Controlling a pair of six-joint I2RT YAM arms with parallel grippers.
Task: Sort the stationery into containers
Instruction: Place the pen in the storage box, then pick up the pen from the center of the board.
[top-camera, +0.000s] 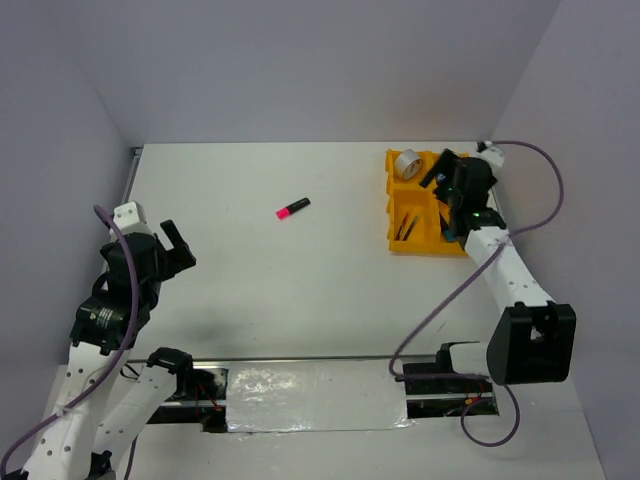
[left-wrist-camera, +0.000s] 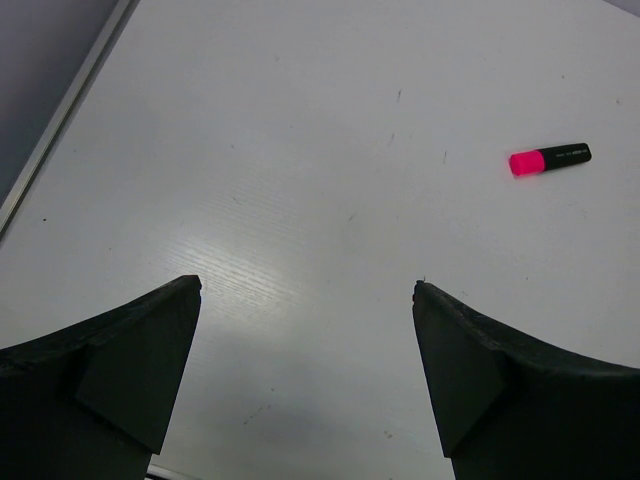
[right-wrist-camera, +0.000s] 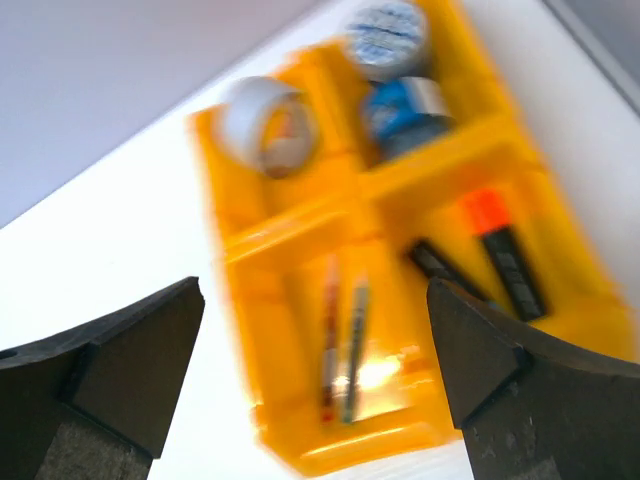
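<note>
My left claw (left-wrist-camera: 308, 290) gapes empty above the tabletop (left-wrist-camera: 300, 150), the pink-capped highlighter (left-wrist-camera: 548, 158) well apart, while my right claw (right-wrist-camera: 315, 288) (also spread, empty) hangs over the blurry, seemingly four-compartment yellow tray (right-wrist-camera: 290, 232).

Blurred yellow tray (right-wrist-camera: 300, 235) (stationery inside)

A pink-capped black highlighter (left-wrist-camera: 549, 160) lies flat, far ahead and right of the left fingers (left-wrist-camera: 130, 370). Beyond the right fingers (right-wrist-camera: 110, 370), the yellow-orange tray (right-wrist-camera: 290, 228) holds a silver tape ring (right-wrist-camera: 265, 125), two blue-white rolls (right-wrist-camera: 388, 35), two pens (right-wrist-camera: 355, 330) and two highlighters (right-wrist-camera: 505, 255), one kind per compartment.
</note>
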